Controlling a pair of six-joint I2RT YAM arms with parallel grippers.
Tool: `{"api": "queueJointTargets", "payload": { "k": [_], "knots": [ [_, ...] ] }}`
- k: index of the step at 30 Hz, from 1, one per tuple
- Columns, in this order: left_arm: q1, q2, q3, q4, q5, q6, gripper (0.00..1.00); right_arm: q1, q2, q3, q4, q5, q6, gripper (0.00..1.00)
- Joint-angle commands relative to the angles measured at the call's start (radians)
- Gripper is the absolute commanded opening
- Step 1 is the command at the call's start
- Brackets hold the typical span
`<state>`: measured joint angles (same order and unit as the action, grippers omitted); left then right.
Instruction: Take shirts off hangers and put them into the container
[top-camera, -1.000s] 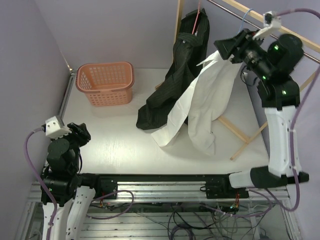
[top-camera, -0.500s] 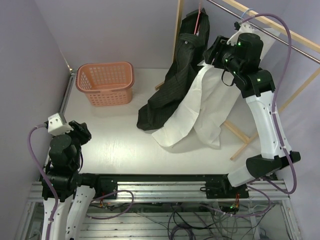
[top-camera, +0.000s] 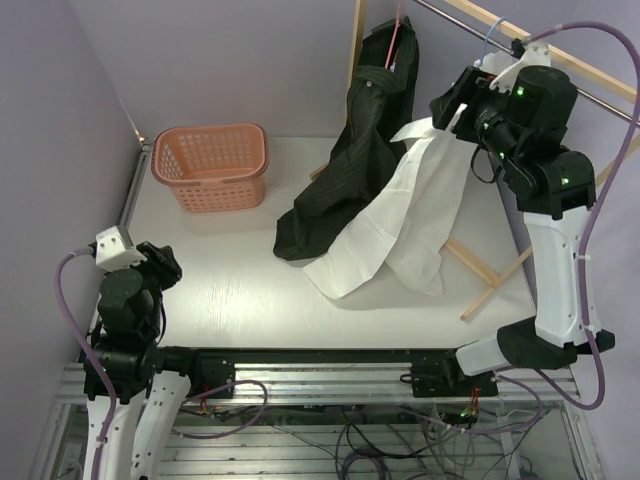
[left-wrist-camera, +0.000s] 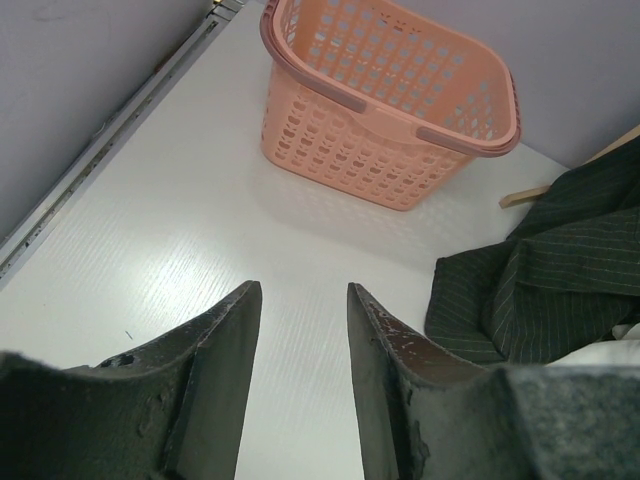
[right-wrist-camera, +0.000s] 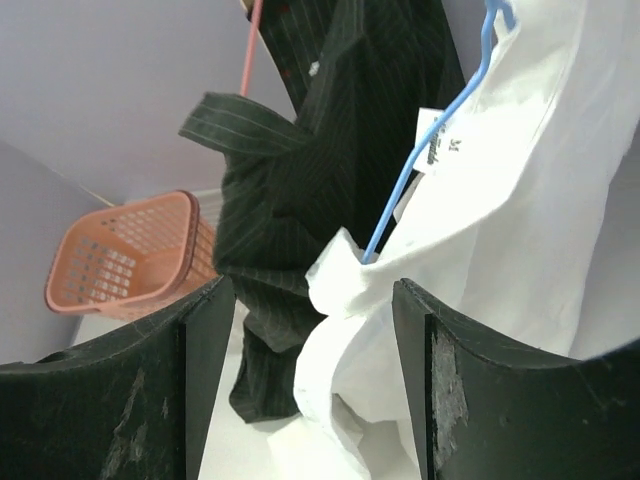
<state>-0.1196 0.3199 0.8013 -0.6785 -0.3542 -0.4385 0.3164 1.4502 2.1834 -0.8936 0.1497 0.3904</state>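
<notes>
Two end effectors (left-wrist-camera: 302, 300) (right-wrist-camera: 310, 300), two shirts (top-camera: 345, 170) (top-camera: 410, 210), one basket (top-camera: 215, 190)

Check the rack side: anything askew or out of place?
Yes: the white shirt sits crooked on the blue hanger, whose wire arm shows bare, and its tail lies crumpled on the table.

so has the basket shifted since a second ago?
No. The basket sits in the same spot by the table's back-left corner.

1 white shirt (top-camera: 400, 215), 1 dark shirt (top-camera: 340, 180), 2 hangers (right-wrist-camera: 403, 200) and 1 basket (top-camera: 210, 165).
</notes>
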Motion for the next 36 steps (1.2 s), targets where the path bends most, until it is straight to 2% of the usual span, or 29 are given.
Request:
{"api": "queueJointTargets", "payload": {
  "k": [1,13,15,18,27,30,36],
  "knots": [
    [-0.005,-0.006,-0.003,0.009,-0.005,-0.009,0.51,0.011,0.057,-0.012,-0.100,0.037,0.035,0.66],
    [-0.005,-0.025,-0.004,0.004,-0.019,-0.014,0.50,0.049,0.046,-0.160,-0.054,0.136,0.054,0.65],
    [-0.005,-0.028,-0.003,0.002,-0.023,-0.016,0.50,0.050,0.034,-0.192,-0.036,0.161,0.058,0.57],
    [-0.005,-0.027,-0.003,0.000,-0.025,-0.018,0.50,0.050,0.013,-0.231,-0.012,0.201,0.046,0.52],
    [-0.005,-0.020,-0.004,0.002,-0.025,-0.016,0.49,0.049,-0.074,-0.270,-0.050,0.314,-0.011,0.46],
    [-0.005,-0.016,-0.006,0.003,-0.023,-0.015,0.49,0.048,-0.120,-0.296,-0.060,0.373,-0.051,0.41],
    [-0.005,-0.011,-0.006,0.001,-0.027,-0.017,0.49,0.037,-0.151,-0.345,-0.043,0.357,-0.103,0.39]
  ]
}}
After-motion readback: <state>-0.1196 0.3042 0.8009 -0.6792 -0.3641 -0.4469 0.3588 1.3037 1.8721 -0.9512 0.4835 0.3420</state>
